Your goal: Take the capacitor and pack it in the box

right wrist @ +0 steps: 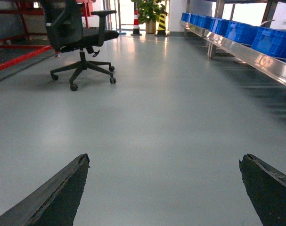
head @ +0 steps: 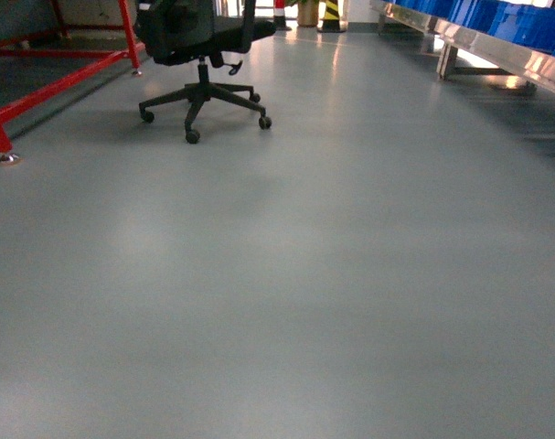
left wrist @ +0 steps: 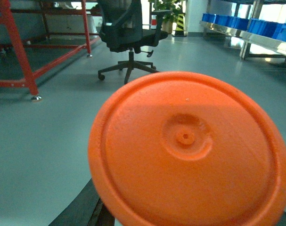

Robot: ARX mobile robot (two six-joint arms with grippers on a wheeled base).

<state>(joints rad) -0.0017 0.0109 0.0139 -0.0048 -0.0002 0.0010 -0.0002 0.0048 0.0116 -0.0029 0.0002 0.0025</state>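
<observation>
The capacitor (left wrist: 190,150) fills the left wrist view end-on, as a round orange face with a small central nub. My left gripper (left wrist: 152,222) is shut on it. Only one dark finger (left wrist: 84,209) shows, at the lower left against the capacitor's rim, and the other is hidden behind it. In the right wrist view, my right gripper (right wrist: 164,159) is open, its two dark fingers wide apart over bare grey floor with nothing between them. The box is out of view in all three views. The head view shows neither gripper.
A black office chair (head: 199,41) stands ahead on the left, beside a red metal frame (head: 48,87). Along the right runs a steel shelf (head: 496,50) carrying blue bins (right wrist: 246,30). Far back are a potted plant (right wrist: 147,12) and a traffic cone (right wrist: 136,23).
</observation>
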